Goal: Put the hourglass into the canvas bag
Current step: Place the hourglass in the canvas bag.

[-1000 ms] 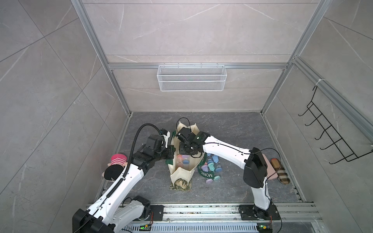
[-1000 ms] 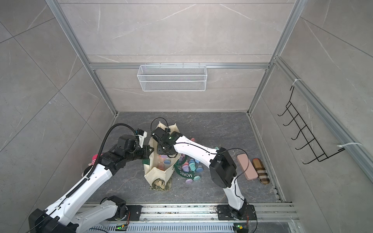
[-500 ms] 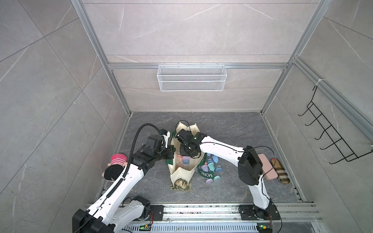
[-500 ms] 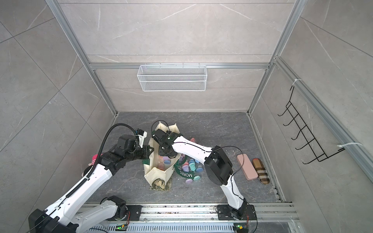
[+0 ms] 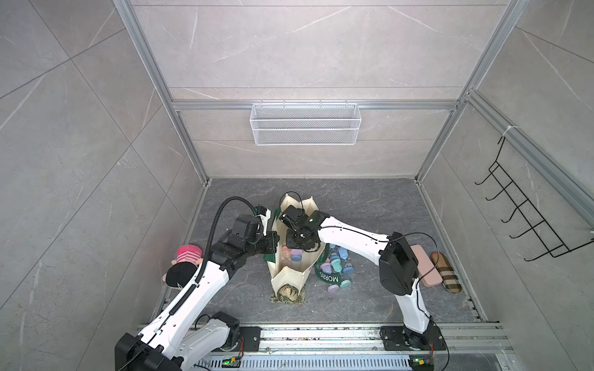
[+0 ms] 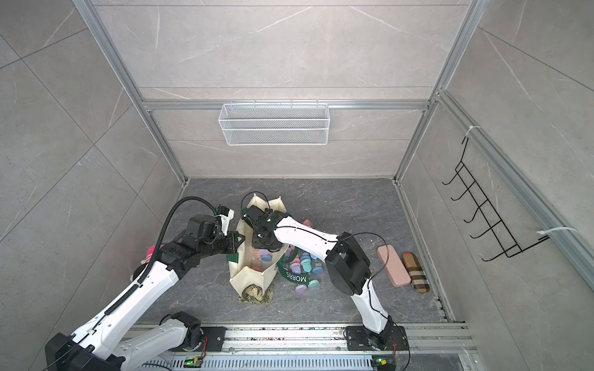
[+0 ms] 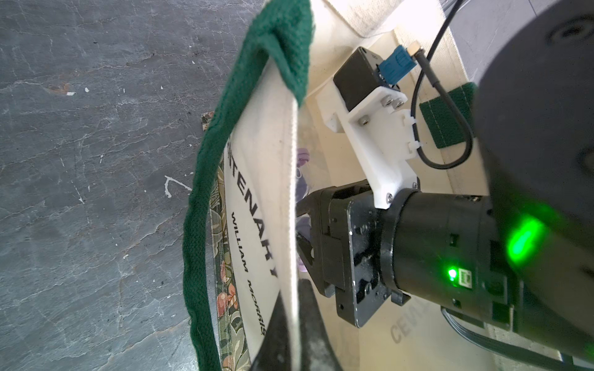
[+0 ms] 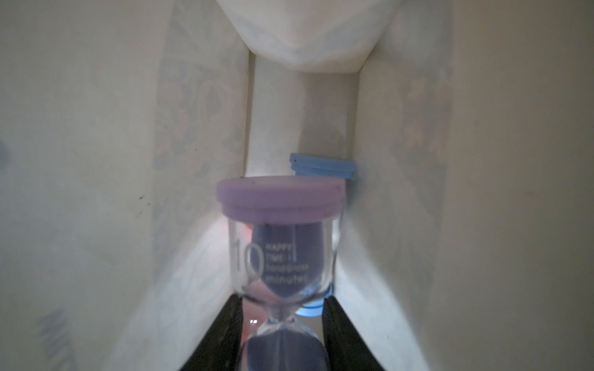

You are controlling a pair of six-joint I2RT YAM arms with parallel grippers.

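Right arm reached deeper into canvas bag; right gripper clamped hourglass, left gripper pinched bag; should release low, upright.

The canvas bag stands mid-floor. Inside it the hourglass sits between the fingers of the right gripper, another hourglass beyond. Loose hourglasses lie just right of the bag (its strap among them), two cases farther right, a plush toy by the left wall, a wire basket on the far wall.
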